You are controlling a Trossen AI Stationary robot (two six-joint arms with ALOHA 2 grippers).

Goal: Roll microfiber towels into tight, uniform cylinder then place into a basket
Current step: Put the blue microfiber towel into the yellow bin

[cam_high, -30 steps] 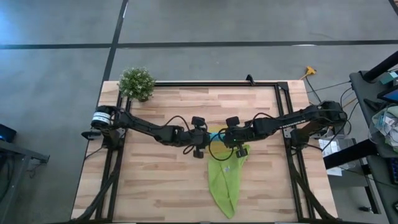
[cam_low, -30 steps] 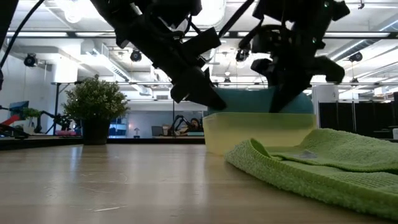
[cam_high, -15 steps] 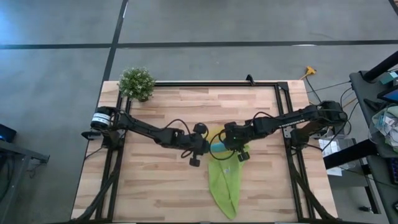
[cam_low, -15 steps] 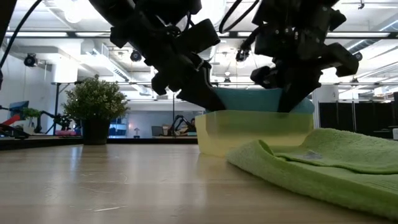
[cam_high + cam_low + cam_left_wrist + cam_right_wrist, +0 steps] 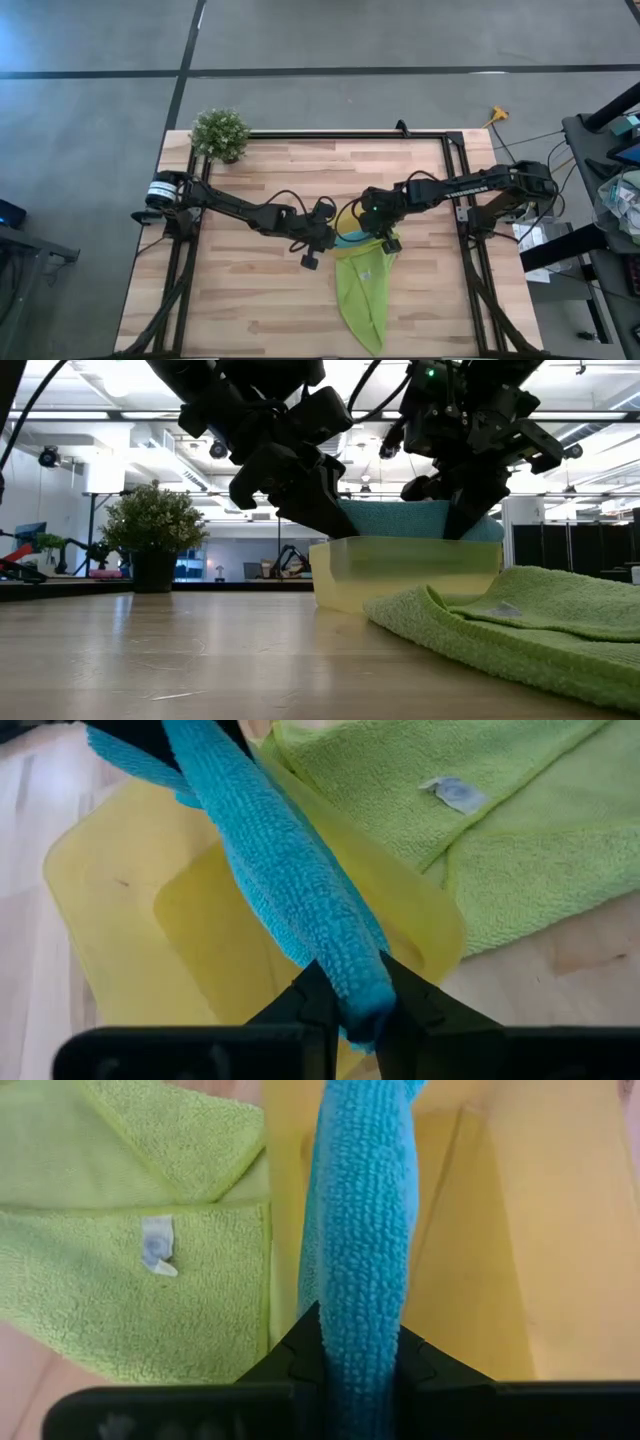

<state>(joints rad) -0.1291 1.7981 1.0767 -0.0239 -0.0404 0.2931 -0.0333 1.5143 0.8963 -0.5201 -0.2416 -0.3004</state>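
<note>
Over the basket (image 5: 110, 910), both claws pinch the turquoise towel (image 5: 290, 890).

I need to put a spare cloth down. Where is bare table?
Free: the wood between the potted plant and the left arm, and the near-left corner. Crowded: mid-table, around the basket, blue towel and green towel.
</note>
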